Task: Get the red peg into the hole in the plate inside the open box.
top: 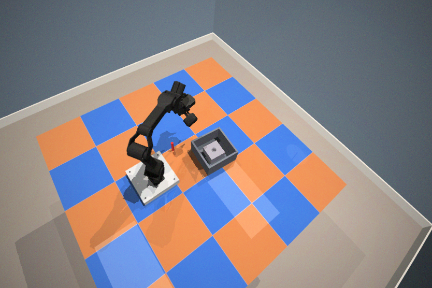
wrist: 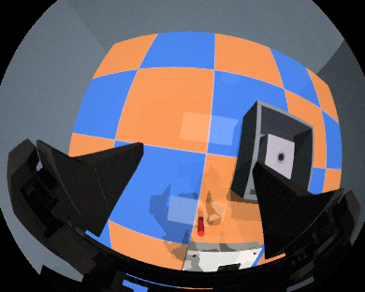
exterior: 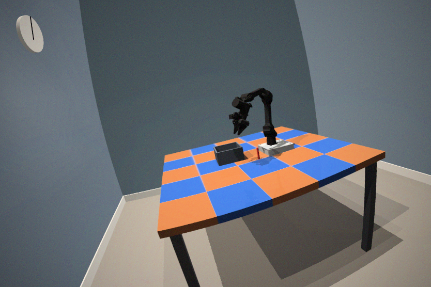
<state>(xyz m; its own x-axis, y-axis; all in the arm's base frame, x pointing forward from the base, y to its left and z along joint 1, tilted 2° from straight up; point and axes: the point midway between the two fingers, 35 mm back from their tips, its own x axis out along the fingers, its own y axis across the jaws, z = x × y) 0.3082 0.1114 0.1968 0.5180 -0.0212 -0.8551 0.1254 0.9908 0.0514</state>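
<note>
The table [top: 314, 180] [exterior: 236, 189] [wrist: 166, 108] had a smooth top in flat orange and blue squares, and dark, straight-sided legs showed under it in the exterior view. The peg [top: 172, 146] [exterior: 258, 153] [wrist: 201, 226], a slim, plain red cylinder, stood upright on it, left of the box [top: 198, 154] [exterior: 229, 156] [wrist: 248, 150] in the top view and low in the middle of the wrist view. It was outside the box, near the base [top: 167, 187] [exterior: 285, 148] [wrist: 245, 257], a white slab with small dark holes at its corners.

The box was open-topped and square-cornered, with straight, matt grey walls. Inside sat the plate [top: 209, 154] [wrist: 272, 150], a pale, flat-faced square with a round, dark-centred hole in its middle; the exterior view hid it behind the box's walls.

The arm [top: 153, 117] [exterior: 267, 113], black and chunky at the joints, rose from the base and bent over towards the upper middle of the top view. Its gripper [top: 191, 112] [exterior: 237, 133] [wrist: 200, 158] hung above the table with its tapering, faceted fingers spread wide and nothing between them, well apart from the peg.
</note>
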